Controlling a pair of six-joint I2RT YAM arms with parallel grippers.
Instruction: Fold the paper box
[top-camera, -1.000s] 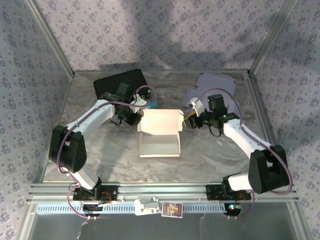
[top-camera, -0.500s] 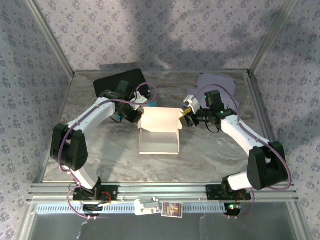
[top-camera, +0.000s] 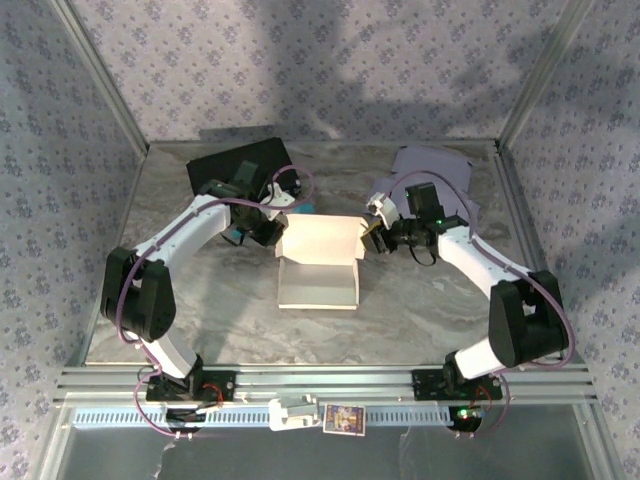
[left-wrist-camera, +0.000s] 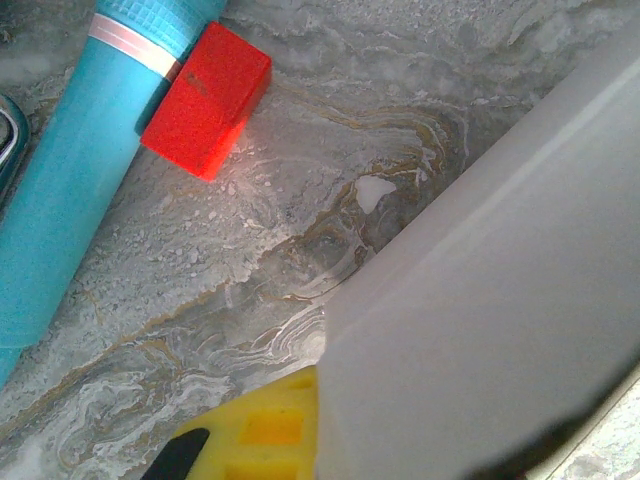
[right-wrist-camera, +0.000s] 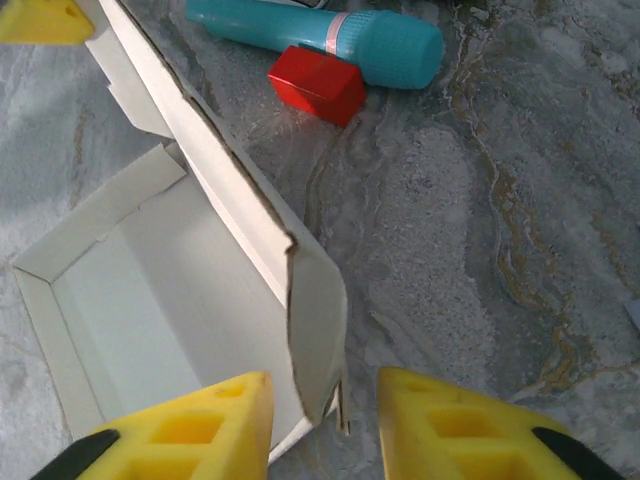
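The white paper box (top-camera: 318, 285) lies open in the middle of the table, its back panel standing up. My left gripper (top-camera: 272, 232) is at the box's back left corner. In the left wrist view one yellow finger (left-wrist-camera: 255, 432) shows, with the box's white panel (left-wrist-camera: 500, 300) pressed against it and hiding the other finger; it is shut on the paper. My right gripper (top-camera: 372, 232) is at the back right corner. Its jaws (right-wrist-camera: 325, 410) straddle the upright side flap (right-wrist-camera: 318, 330) with a gap on each side, so it is open.
A teal tube (right-wrist-camera: 330, 35) and a small red block (right-wrist-camera: 315, 83) lie just behind the box. A black slab (top-camera: 240, 165) sits at the back left and a purple sheet (top-camera: 430, 165) at the back right. Metal rails border the table.
My right gripper has moved in to the box's back right corner and its jaws have narrowed round the side flap. The left gripper has stayed shut in place.
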